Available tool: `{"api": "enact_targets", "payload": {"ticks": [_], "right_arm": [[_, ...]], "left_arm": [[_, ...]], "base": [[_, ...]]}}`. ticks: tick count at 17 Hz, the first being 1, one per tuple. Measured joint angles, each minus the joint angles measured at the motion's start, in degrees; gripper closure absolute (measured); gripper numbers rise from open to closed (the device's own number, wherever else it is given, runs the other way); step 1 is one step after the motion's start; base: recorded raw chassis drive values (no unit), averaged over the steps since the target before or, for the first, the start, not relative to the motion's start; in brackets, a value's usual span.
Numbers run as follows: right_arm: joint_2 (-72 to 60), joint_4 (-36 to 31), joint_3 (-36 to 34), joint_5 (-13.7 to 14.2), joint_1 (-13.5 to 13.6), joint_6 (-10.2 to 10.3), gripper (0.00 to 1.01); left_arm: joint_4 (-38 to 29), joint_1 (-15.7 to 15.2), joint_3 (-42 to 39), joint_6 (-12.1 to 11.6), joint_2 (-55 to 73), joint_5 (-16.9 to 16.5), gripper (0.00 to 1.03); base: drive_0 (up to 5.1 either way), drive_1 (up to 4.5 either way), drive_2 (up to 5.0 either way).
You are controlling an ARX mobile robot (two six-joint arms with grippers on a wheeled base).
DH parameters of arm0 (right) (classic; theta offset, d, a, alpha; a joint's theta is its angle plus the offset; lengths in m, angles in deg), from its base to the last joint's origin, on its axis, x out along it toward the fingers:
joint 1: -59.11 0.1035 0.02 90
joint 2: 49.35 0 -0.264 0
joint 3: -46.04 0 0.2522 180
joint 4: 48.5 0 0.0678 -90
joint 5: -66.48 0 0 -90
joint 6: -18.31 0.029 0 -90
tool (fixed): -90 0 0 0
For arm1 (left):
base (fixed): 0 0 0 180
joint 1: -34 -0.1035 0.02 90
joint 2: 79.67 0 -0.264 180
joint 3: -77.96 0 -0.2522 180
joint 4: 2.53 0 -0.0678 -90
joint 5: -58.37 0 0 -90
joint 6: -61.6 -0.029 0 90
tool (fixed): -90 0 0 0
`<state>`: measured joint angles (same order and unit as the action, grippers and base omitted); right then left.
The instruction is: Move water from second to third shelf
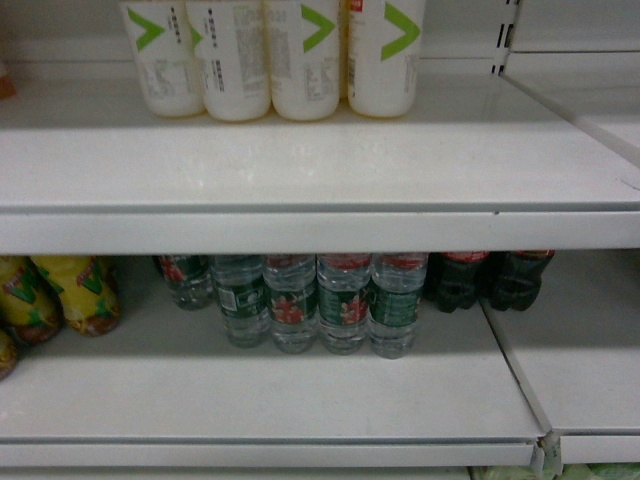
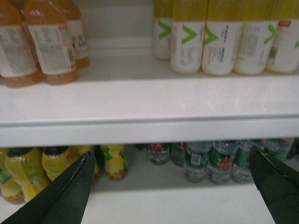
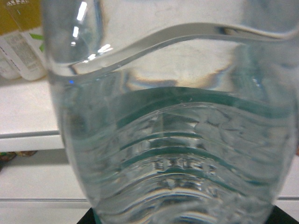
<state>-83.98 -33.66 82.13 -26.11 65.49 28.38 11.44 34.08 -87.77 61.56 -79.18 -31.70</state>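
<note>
We see 2 white metal shelves in the head view. The upper shelf (image 1: 320, 170) carries 4 white-labelled juice bottles with green chevrons (image 1: 270, 55) standing along its back edge, left of centre. The lower shelf (image 1: 270, 395) holds a row of clear ribbed plastic water bottles with green wrap labels (image 1: 343, 300) near its back edge, around the middle, touching side by side. Yellow drink bottles (image 1: 70, 290) sit at the left end of that shelf, and dark cola bottles with red labels (image 1: 490, 278) stand just beside the water row on the right.

Neither arm shows in the head view. In the left wrist view, the left gripper (image 2: 173, 186) has its dark jaws spread wide apart with nothing between them, facing the lower shelf; orange drink bottles (image 2: 46, 42) stand at the left of the upper shelf.

The right wrist view is filled by 1 clear ribbed water bottle with a green label band (image 3: 177, 154), very close to the camera in front of the shelf edge. The right jaws themselves are mostly hidden, with only their dark tips showing on either side of the bottle, so we cannot tell whether they grip it.
</note>
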Motion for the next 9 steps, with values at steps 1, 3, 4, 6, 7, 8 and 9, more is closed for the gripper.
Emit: {"api": "enact_targets", "payload": {"ticks": [1,3,4,6,7,8,9], "right_arm": [[0.0,0.0,0.0,0.0,0.0,0.0,0.61],[0.0,-0.5,0.2,0.0,0.0,0.0,0.61],[0.1,-0.5,0.2,0.0,0.0,0.0,0.61],[0.2,-0.2,0.2,0.0,0.0,0.0,0.61],[0.2,-0.2,0.2,0.0,0.0,0.0,0.61],[0.2,-0.2,0.2,0.0,0.0,0.0,0.61],[0.2,-0.2,0.2,0.0,0.0,0.0,0.61]], "left_arm": [[0.0,0.0,0.0,0.0,0.0,0.2,0.05],[-0.2,0.0,0.0,0.0,0.0,0.2,0.05],[-0.2,0.0,0.0,0.0,0.0,0.1,0.05],[-0.2,0.0,0.0,0.0,0.0,0.1,0.05],[-0.1,0.0,0.0,0.0,0.0,0.1,0.05],[0.0,0.0,0.0,0.0,0.0,0.1,0.05],[0.0,0.0,0.0,0.0,0.0,0.1,0.05]], "base": [[0.0,0.0,0.0],[0.0,0.0,0.0],[0.0,0.0,0.0],[0.0,0.0,0.0],[0.0,0.0,0.0],[0.0,0.0,0.0],[0.0,0.0,0.0]]}}
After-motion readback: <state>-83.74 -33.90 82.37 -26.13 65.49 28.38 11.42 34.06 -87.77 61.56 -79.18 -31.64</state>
